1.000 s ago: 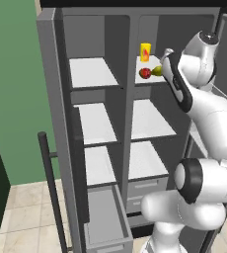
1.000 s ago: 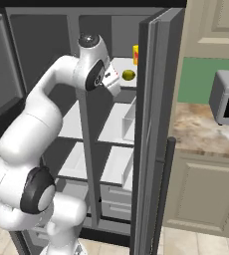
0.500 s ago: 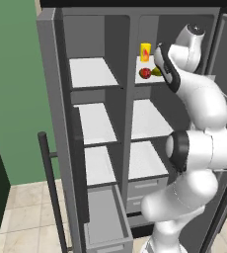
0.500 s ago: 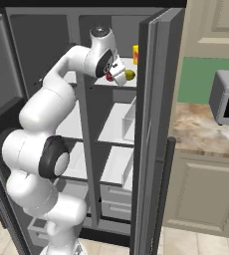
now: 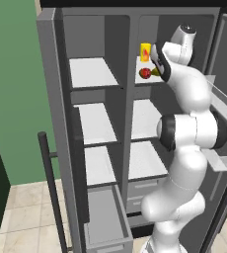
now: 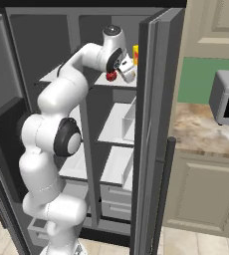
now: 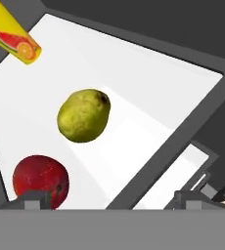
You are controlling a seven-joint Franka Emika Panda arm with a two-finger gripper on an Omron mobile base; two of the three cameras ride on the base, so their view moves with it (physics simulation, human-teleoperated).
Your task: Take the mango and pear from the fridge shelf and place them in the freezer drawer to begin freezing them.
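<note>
In the hand view the yellow-green pear (image 7: 83,115) lies in the middle of the white fridge shelf (image 7: 139,73). The red mango (image 7: 40,180) sits beside it, close to the shelf's front edge. My gripper (image 7: 112,201) hovers just in front of that edge, open, with nothing between its fingers. From the left base view the mango (image 5: 145,73) rests on the upper right shelf (image 5: 141,81) and the gripper (image 5: 160,64) is right next to it. The freezer drawer (image 5: 104,213) stands pulled out at the fridge's bottom left.
A yellow carton (image 7: 14,39) with fruit pictures stands at the back of the same shelf. The open fridge door (image 6: 149,129) rises close on the right, with door bins (image 5: 224,106) behind the arm. A counter with a microwave (image 6: 228,97) lies beyond it.
The arm has swung its hand in toward the upper right shelf, closing on the fruit. The mango, pear and carton have not moved.
</note>
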